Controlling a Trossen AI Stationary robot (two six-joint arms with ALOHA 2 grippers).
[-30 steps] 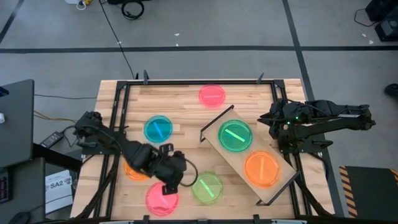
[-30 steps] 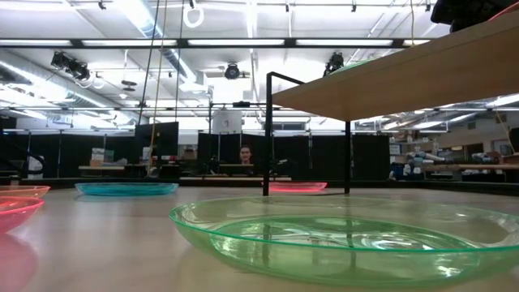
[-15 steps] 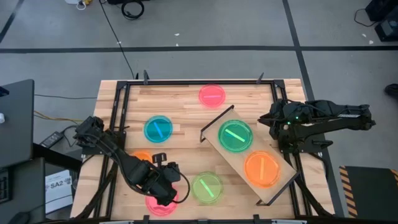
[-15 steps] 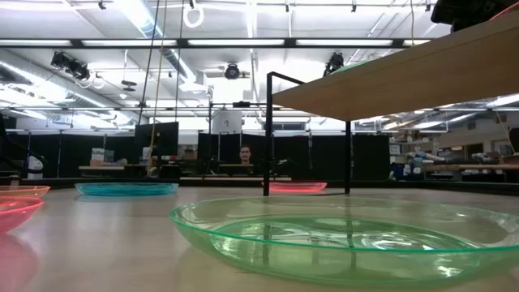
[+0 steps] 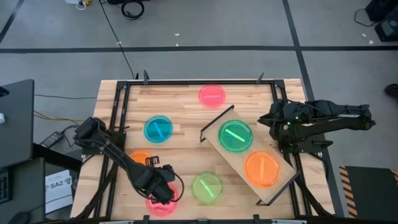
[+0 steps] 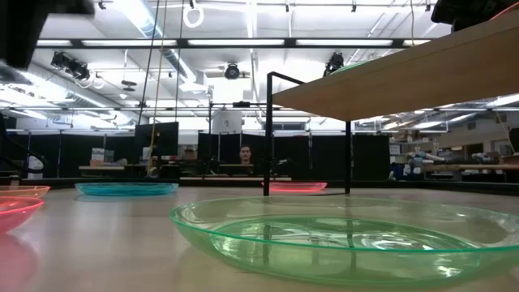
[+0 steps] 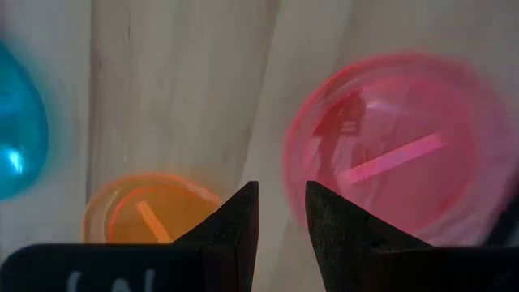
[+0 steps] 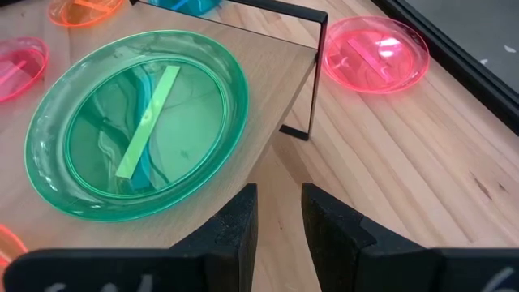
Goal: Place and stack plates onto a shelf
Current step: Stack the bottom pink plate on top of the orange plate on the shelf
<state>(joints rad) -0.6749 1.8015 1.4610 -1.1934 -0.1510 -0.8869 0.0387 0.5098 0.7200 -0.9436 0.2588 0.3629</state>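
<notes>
In the high view my left gripper [image 5: 160, 191] hangs over the pink plate [image 5: 163, 203] by the near edge, its fingers nearly together and touching nothing. In the left wrist view that pink plate [image 7: 389, 154] lies beyond my left gripper [image 7: 281, 195], next to an orange plate [image 7: 150, 215]. The shelf [image 5: 245, 155] stands slanted at the right. It carries a green plate [image 5: 236, 136] and an orange plate [image 5: 262, 168]. My right gripper [image 5: 266, 118] waits partly open beside the shelf's far end. Loose green [image 5: 207, 187], blue [image 5: 158, 129] and pink [image 5: 212, 95] plates lie flat on the table.
The black frame [image 5: 118, 124] runs along the slatted table's edges. The shelf's wire leg [image 8: 312, 73] stands near the far pink plate [image 8: 375, 53]. In the low view the green plate [image 6: 340, 239] fills the foreground under the shelf plank [image 6: 405, 77]. Bare wood lies between blue plate and shelf.
My left gripper has moved toward the table's near edge and a little left, from beside the loose green plate to above the near pink plate. This covered more of the orange plate. My right arm has kept still and no plate has moved.
</notes>
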